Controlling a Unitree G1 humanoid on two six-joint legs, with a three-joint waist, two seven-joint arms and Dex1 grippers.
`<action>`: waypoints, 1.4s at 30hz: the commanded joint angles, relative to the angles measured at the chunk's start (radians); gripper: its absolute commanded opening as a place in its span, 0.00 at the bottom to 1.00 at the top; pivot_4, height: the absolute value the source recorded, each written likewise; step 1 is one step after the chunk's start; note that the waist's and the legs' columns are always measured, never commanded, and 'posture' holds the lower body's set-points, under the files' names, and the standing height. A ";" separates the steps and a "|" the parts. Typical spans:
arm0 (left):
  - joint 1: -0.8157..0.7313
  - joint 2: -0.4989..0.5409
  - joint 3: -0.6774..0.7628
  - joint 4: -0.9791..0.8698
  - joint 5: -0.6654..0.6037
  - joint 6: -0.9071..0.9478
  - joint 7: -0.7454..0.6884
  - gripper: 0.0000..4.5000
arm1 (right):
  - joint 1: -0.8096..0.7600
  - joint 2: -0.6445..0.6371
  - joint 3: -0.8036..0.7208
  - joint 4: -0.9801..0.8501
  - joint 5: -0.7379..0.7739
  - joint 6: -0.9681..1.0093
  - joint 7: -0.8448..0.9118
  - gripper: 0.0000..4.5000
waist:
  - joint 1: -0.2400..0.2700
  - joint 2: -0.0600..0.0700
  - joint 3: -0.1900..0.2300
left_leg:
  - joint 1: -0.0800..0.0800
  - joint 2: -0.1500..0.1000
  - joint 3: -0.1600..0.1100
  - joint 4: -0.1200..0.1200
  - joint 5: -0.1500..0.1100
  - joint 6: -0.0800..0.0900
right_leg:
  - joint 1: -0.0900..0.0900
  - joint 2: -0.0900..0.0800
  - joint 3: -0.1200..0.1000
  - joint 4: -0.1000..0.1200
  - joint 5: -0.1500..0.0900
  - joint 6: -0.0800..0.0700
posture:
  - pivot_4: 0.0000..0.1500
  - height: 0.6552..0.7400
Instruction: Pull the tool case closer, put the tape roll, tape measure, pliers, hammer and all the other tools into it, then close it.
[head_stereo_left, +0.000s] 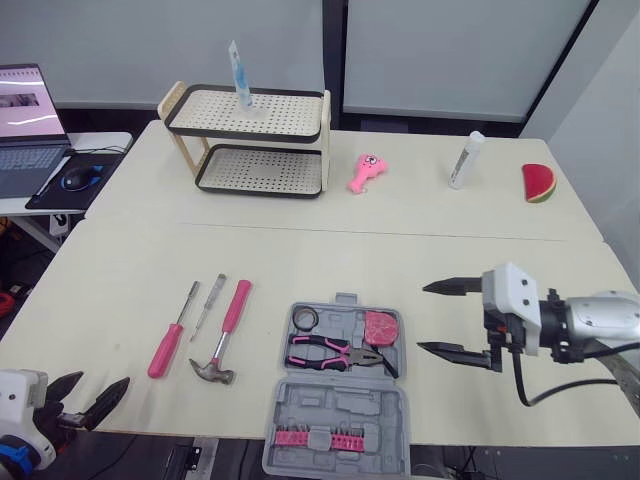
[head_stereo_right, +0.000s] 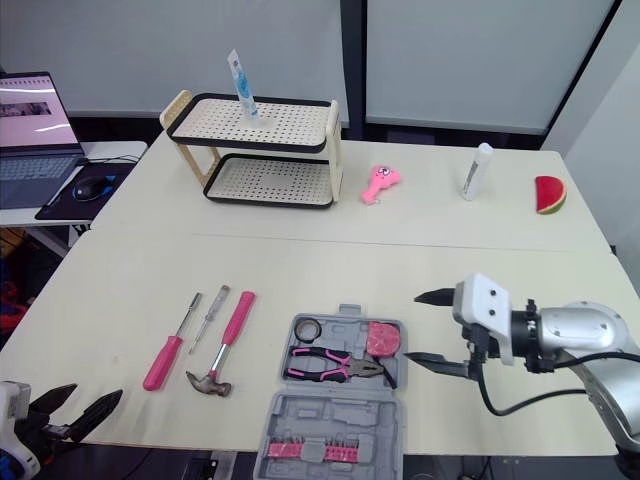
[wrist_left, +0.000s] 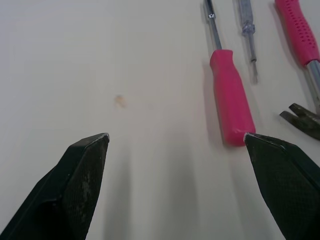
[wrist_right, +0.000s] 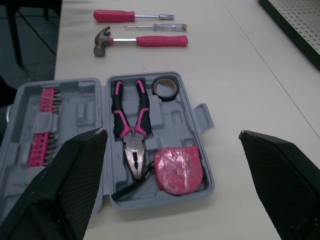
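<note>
Tool case (head_stereo_left: 340, 405) open at near tabletop (head_stereo_left: 450, 245) edge, with tape roll (head_stereo_left: 305, 318), pliers (head_stereo_left: 335, 352) and, seemingly, tape measure (head_stereo_left: 379, 327) inside; hammer (head_stereo_left: 225, 335) left of it. Right gripper (head_stereo_left: 423, 318) spread apart beside case; left gripper (head_stereo_left: 105, 380) likewise, empty.

Left tool (head_stereo_left: 104, 380), right tool (head_stereo_left: 423, 318): both agape.

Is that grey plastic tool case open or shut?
Open: the grey plastic tool case lies with its lid folded flat, showing pink-handled pliers inside.

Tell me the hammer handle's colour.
The hammer handle is pink, seen best in the right wrist view.
</note>
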 joint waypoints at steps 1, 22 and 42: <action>-0.012 0.028 0.002 -0.112 -0.036 0.034 -0.014 1.00 | -0.078 0.003 0.066 -0.031 0.017 0.047 0.000 1.00 | 0.006 0.000 0.000 | 0.000 0.000 0.000 0.000 0.000 0.000 | 0.000 0.000 0.000 0.000 0.000 0.000 | 1.00 0.94; -0.335 0.037 -0.194 -0.165 0.025 0.214 0.151 0.75 | -0.185 0.057 0.186 -0.046 0.003 0.113 -0.061 1.00 | 0.002 0.003 0.002 | 0.000 0.000 0.000 0.000 0.000 0.000 | 0.000 0.001 0.000 0.001 0.001 0.000 | 1.00 0.94; -0.473 -0.031 -0.357 -0.205 0.130 0.338 0.350 0.75 | -0.168 0.057 0.187 -0.065 0.006 0.135 -0.081 1.00 | 0.002 0.003 0.002 | 0.000 0.000 -0.002 0.001 0.000 0.000 | 0.001 0.001 -0.001 0.002 0.001 0.001 | 1.00 0.94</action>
